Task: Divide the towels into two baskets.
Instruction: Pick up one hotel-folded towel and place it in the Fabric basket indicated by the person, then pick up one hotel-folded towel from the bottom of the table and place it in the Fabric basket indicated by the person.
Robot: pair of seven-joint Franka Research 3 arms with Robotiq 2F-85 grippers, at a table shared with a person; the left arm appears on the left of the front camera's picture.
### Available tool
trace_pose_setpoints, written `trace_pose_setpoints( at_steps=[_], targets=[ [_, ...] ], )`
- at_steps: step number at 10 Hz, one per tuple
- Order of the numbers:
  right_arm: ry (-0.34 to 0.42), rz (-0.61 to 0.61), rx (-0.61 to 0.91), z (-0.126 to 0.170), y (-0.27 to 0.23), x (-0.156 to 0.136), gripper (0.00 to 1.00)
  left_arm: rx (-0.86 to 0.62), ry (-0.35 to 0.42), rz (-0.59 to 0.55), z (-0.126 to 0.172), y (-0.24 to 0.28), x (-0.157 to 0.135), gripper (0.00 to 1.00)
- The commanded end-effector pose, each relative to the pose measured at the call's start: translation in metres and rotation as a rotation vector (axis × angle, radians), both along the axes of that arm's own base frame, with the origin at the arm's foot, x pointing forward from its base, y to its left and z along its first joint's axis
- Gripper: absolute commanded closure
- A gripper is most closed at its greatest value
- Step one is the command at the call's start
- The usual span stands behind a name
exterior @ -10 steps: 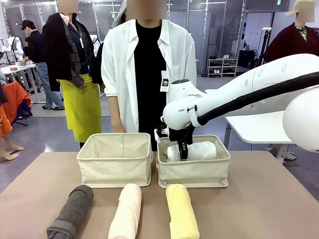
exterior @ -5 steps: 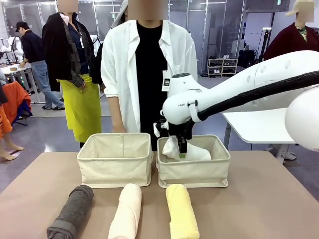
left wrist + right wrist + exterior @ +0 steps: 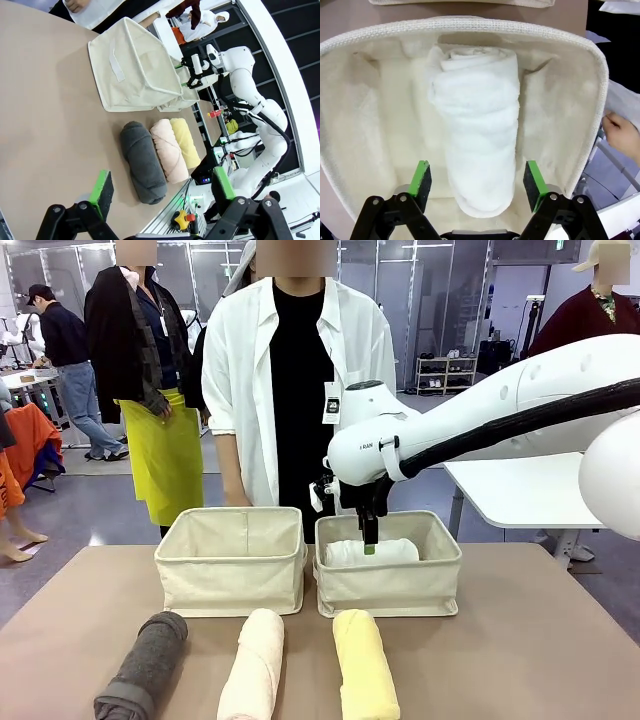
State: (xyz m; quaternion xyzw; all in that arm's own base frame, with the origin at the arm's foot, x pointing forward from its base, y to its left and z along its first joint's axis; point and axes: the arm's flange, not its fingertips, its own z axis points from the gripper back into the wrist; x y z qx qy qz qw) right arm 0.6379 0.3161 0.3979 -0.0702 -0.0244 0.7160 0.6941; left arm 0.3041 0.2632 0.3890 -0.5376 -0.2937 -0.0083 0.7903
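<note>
White towel (image 3: pixel 475 125) lies lengthwise in the basket (image 3: pixel 365 115) straight below the right claw (image 3: pixel 477 176), whose fingers stand apart on either side of the roll, gripping nothing. Left claw (image 3: pixel 162 187) hovers over the table (image 3: pixel 45 115) with its fingers spread wide and empty. Just beyond its tips the dark grey towel (image 3: pixel 142 162), pink towel (image 3: pixel 167 150) and yellow towel (image 3: pixel 184 142) lie side by side, with the second basket (image 3: pixel 135 70) farther ahead.
</note>
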Motion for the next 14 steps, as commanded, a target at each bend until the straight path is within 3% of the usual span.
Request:
trace_pose_setpoints(
  at_steps=[1, 12, 14],
  targets=[
    [-0.001, -0.002, 0.013, -0.003, 0.002, 0.001, 0.08, -0.002, -0.006, 0.005, 0.001, 0.001, -0.002, 0.0],
    [0.004, 0.0, 0.001, -0.004, 0.001, 0.001, 0.08, -0.002, -0.006, 0.005, 0.001, 0.001, -0.002, 0.0],
    [0.009, -0.088, 0.066, 0.039, -0.018, -0.022, 0.07, -0.002, -0.006, 0.005, 0.001, 0.001, -0.002, 0.0]
  ],
)
